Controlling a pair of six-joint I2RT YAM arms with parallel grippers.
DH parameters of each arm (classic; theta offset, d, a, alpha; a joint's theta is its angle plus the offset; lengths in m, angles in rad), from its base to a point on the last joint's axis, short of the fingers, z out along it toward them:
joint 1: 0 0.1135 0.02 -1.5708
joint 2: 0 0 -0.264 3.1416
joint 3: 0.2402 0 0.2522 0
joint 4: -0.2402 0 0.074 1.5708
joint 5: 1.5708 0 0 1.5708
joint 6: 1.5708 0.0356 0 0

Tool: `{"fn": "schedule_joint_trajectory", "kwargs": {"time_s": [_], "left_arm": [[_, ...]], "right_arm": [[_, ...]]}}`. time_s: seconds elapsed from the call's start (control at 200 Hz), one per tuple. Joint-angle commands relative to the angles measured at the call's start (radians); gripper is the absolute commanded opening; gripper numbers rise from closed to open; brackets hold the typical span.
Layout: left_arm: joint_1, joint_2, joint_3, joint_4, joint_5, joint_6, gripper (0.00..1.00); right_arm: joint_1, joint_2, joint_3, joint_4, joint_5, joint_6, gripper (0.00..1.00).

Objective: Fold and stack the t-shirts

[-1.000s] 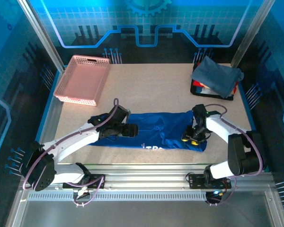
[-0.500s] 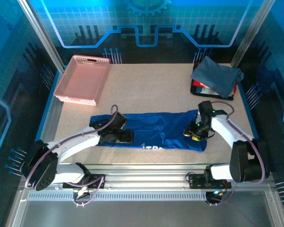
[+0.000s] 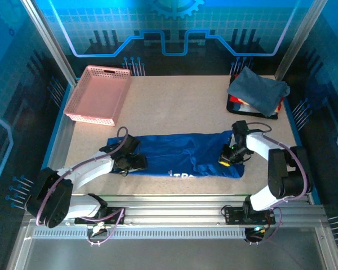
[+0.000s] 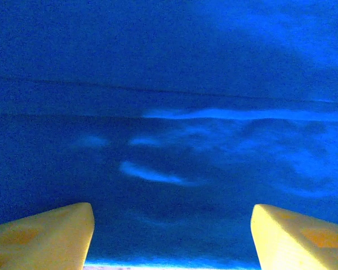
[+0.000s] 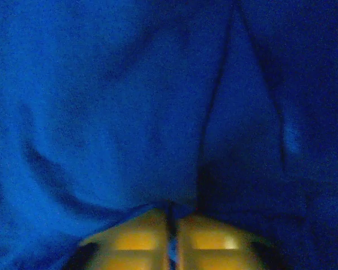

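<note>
The royal-blue t-shirt (image 3: 183,153) lies in a long folded strip across the near middle of the table, white lettering at its front edge. My left gripper (image 3: 138,163) sits low at the strip's left end. Its yellow fingers (image 4: 42,236) stand wide apart over the blue cloth (image 4: 174,140), whose edge lies between them. My right gripper (image 3: 228,159) rests on the strip's right end, and its jaws (image 5: 172,239) are shut on a thin fold of the blue t-shirt (image 5: 129,112). The slate grey-blue t-shirt (image 3: 258,89) lies crumpled at the back right.
A pink perforated basket (image 3: 98,94) stands at the back left. The grey-blue shirt lies over a black and red object (image 3: 236,104) near the right frame post. Bare tabletop (image 3: 180,107) stretches between the basket and that shirt.
My left arm has drawn back leftward along the strip to its left end, staying open. My right gripper has closed on the cloth at the right end.
</note>
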Motion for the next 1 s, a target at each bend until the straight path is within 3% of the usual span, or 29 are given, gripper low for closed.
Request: {"fn": "schedule_joint_trajectory", "kwargs": {"time_s": [0.0, 0.43, 0.54, 0.645, 0.82, 0.995], "left_arm": [[0.044, -0.032, -0.033, -0.039, -0.011, -0.037, 0.75], [0.134, 0.001, -0.06, -0.096, -0.024, -0.053, 0.75], [0.134, 0.002, -0.057, -0.067, 0.019, -0.04, 0.75], [0.131, -0.039, -0.021, -0.045, 0.081, -0.025, 0.74], [0.127, -0.169, 0.172, -0.137, 0.137, 0.004, 0.75], [0.131, -0.212, 0.398, -0.301, 0.031, 0.082, 0.81]], "right_arm": [[-0.028, 0.013, 0.035, -0.046, 0.13, -0.02, 0.0], [-0.04, 0.011, 0.067, -0.165, 0.341, -0.061, 0.01], [-0.043, 0.023, 0.073, -0.153, 0.321, -0.061, 0.12], [-0.047, 0.031, 0.079, -0.166, 0.297, -0.051, 0.36], [-0.049, -0.118, 0.161, -0.256, 0.256, -0.033, 0.56], [-0.017, -0.352, 0.24, -0.28, 0.199, -0.056, 0.8]]}}
